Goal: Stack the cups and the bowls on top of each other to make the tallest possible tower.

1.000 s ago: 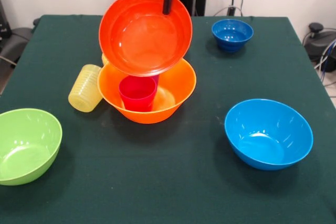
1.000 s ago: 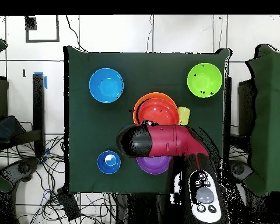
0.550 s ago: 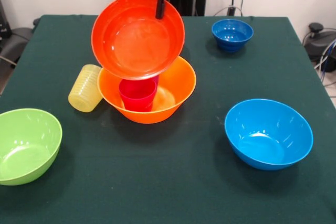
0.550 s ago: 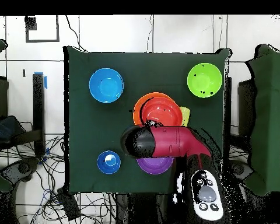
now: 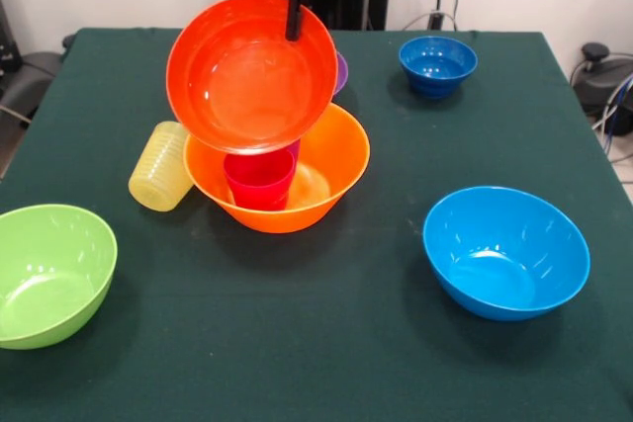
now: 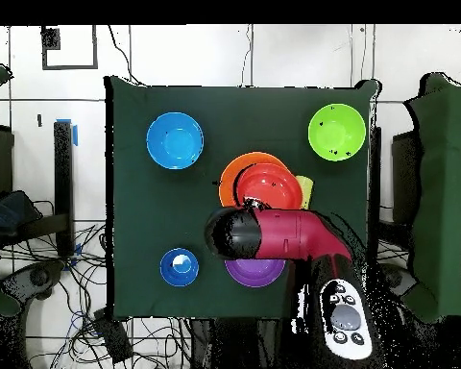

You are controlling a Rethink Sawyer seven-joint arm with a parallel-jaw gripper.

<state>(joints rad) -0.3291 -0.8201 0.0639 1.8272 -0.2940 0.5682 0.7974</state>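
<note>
My gripper (image 5: 293,29) is shut on the far rim of the red-orange bowl (image 5: 252,68) and holds it tilted, its inside facing the front camera, above the left part of the largest orange-yellow bowl (image 5: 336,160). A red-pink cup (image 5: 259,178) stands upright inside that bowl, with a purple sliver behind it. In the overhead view the red-orange bowl (image 6: 270,185) overlaps the orange-yellow bowl (image 6: 232,173), and my arm (image 6: 273,234) hides the gripper. The orange-yellow cup is hidden.
A pale yellow ribbed cup (image 5: 161,166) lies on its side, left of the big bowl. The lime green bowl (image 5: 49,274) is at front left, the light blue bowl (image 5: 506,249) at front right, the small dark blue bowl (image 5: 437,64) at back right. The purple bowl (image 6: 254,274) sits by my base.
The gripper has carried the red-orange bowl a little to the left in the front view. An edge of the purple bowl now shows behind it.
</note>
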